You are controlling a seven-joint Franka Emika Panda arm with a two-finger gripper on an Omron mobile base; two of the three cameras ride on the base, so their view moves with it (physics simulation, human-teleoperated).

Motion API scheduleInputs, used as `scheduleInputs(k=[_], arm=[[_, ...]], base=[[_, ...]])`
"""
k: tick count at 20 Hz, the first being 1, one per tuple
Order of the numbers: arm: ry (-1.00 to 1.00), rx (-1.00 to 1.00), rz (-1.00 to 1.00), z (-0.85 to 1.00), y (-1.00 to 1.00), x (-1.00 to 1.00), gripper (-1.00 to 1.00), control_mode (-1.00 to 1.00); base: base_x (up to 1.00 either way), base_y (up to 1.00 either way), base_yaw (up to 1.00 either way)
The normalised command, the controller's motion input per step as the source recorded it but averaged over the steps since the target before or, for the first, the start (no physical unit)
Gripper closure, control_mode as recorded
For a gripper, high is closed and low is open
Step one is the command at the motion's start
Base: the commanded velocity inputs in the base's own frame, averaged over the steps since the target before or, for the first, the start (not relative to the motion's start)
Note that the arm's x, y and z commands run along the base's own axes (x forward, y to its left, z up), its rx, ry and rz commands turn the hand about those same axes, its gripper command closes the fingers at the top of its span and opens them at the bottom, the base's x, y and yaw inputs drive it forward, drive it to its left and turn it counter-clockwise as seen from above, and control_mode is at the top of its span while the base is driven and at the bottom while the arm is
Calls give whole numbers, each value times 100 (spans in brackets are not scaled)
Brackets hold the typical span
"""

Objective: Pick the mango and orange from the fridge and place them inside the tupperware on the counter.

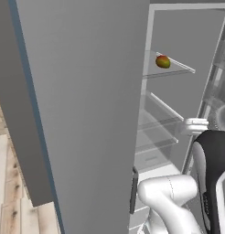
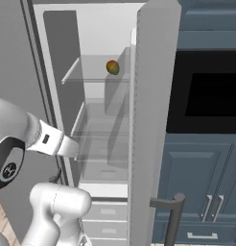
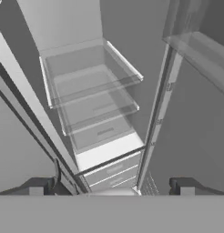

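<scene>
One fruit in sight: the mango, mottled red-orange with a green patch.
Left base view: the fridge stands with its wide grey door shut and the other open; the mango sits alone on an upper glass shelf, toward the front edge. The white arm rises at lower right, well below that shelf.
Right base view: the mango rests on the upper shelf between the shut left door and the open right one; the lower shelves look bare. Dark blue cabinets and a black oven window stand to the right.
Hand view: looking into the fridge at stacked clear shelves and white drawers at the bottom. The two dark tips of the gripper stand wide apart, holding nothing.
Step in hand: reaching in for the mango, I'd judge.
Doing it well: the hand looks too low; it should rise to the upper shelf, enter between the doors without brushing the shelf edge, and close across the fruit's narrow middle so it does not roll back.
Orange: I cannot spot one here.
Writing: none readable; a small round mark on the arm's dark joint is too small to make out.
</scene>
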Motion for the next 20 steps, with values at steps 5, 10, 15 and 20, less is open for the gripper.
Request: scheduleInputs(k=[5, 10, 15, 20], arm=[[-1, -11, 1, 67, -7, 49, -100, -100], [-7, -12, 24, 49, -4, 53, -100, -100], [-14, -3, 30, 18, -10, 44, -100, -100], [-16, -1, 8, 5, -1, 49, -100, -100]], base=[[0, 0, 0], [0, 0, 0], [0, 0, 0], [0, 0, 0]])
